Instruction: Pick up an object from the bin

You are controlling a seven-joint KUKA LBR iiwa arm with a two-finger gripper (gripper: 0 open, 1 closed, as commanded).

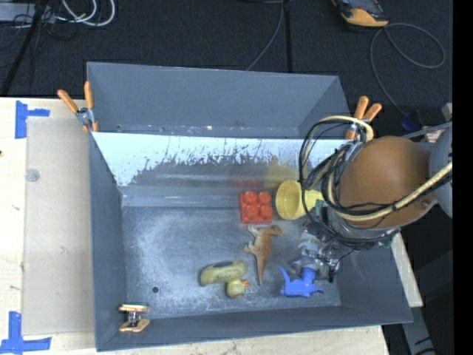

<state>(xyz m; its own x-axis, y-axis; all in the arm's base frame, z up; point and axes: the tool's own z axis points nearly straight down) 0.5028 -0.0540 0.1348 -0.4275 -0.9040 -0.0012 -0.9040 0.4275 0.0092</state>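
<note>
Nothing's lifted yet: the gripper (319,263) hangs over the blue toy (299,284) at the bin's (159,231) five o'clock, and I can't tell how wide it's open.

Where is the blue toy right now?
In the camera view, the blue toy lies at the bin's front right, just beside the gripper and right of the tan dinosaur.

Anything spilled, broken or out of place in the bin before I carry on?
Nothing stands out. Red block, yellow cup on its side, tan dinosaur, green piece and blue toy lie loose inside the bin; the gripper hangs by the blue toy.
</note>
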